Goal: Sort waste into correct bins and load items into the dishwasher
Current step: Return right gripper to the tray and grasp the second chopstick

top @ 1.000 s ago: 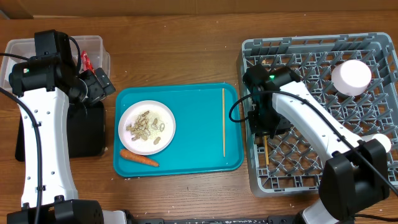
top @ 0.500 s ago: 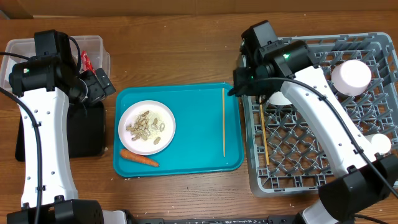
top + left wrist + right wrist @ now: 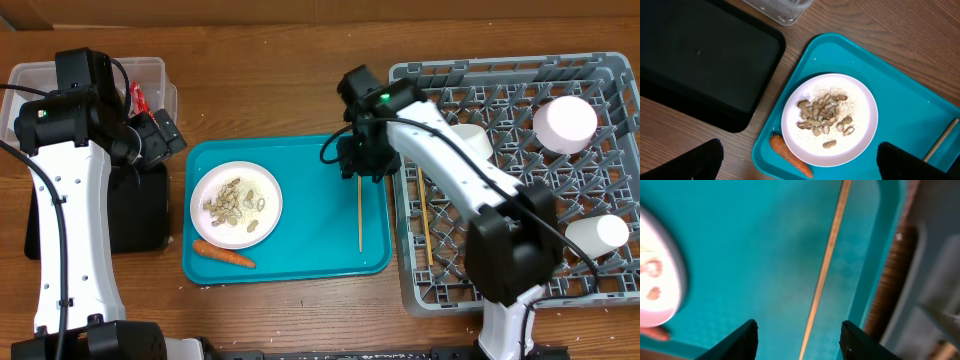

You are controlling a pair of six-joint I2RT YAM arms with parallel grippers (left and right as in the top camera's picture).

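Overhead, the desk (image 3: 300,90) carries the grey dish rack (image 3: 500,65) just right of the teal tray (image 3: 310,230). The black tray (image 3: 140,210) lies just left of the teal tray, and the clear tub (image 3: 150,72) sits beyond the teal tray's far-left corner.

Loading looks partly done. Three white cups (image 3: 565,122) stand in the rack, right of the teal tray, and one chopstick (image 3: 425,220) lies in the rack near the teal tray's right edge. The white plate (image 3: 268,215) rests on the left half of the teal tray, so it is not yet loaded.

Sorting also looks only begun. The carrot (image 3: 224,255) lies on the teal tray just in front of the plate, and the peanut shells (image 3: 236,203) are heaped on the plate. A red wrapper (image 3: 138,98) shows in the tub.

The other chopstick (image 3: 360,200) lies along the right side of the teal tray. The right end effector (image 3: 800,340) hovers over it, partly open and empty, with a finger on each side of the stick. My guess is that grasping this stick is the step in hand.

The left end effector (image 3: 802,165) is held above the black tray near the teal tray's left edge, spread wide and carrying nothing.
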